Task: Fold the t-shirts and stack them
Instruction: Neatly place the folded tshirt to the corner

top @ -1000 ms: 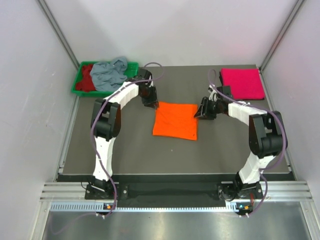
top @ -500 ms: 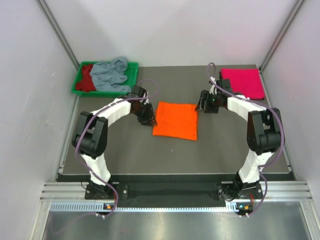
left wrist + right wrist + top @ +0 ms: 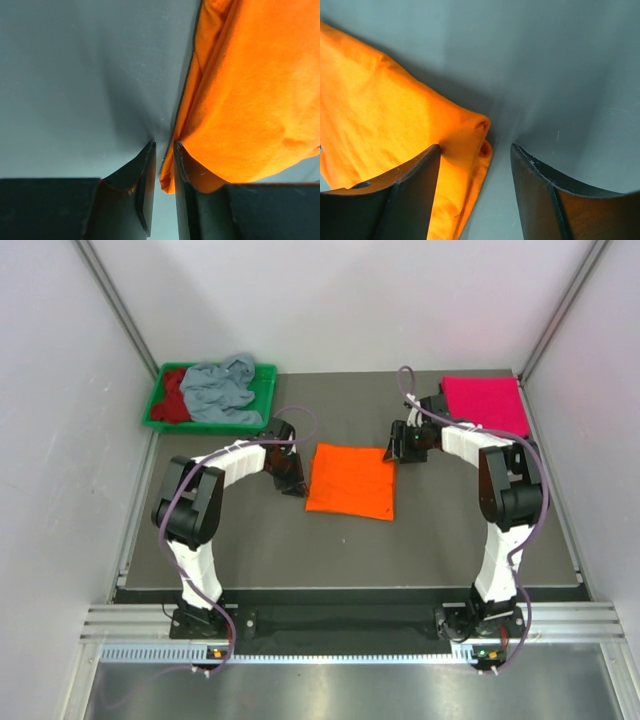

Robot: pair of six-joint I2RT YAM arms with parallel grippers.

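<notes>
**Two claws at the orange t-shirt, two shirts in tray**

Far-left corner of the worktop (image 3: 250,540): green tray (image 3: 170,425) holds two unfolded shirts. The dark red t-shirt (image 3: 175,398) is bunched at the tray's left end. The grey-blue t-shirt (image 3: 220,388) is crumpled over the rest, partly on top of the red one, with a bit rising past the far rim.

Left claw (image 3: 163,146) is low at the left edge of the orange t-shirt (image 3: 350,480), close to its near-left corner. Its fingers are almost together with only a thin slit between them. One finger sits over bare worktop and the other over cloth, and orange shows through the slit. Cannot tell if the cloth is pinched.

The orange t-shirt lies folded flat as a rough rectangle mid-worktop, between the two arms.

Right claw (image 3: 475,147) is at the shirt's far-right corner, released, with its fingers spread wide. The folded corner sits between them, touching neither pad that I can see.

Far-right corner of the worktop: the magenta t-shirt (image 3: 485,405) lies folded flat, alone, well apart from the orange one.
</notes>
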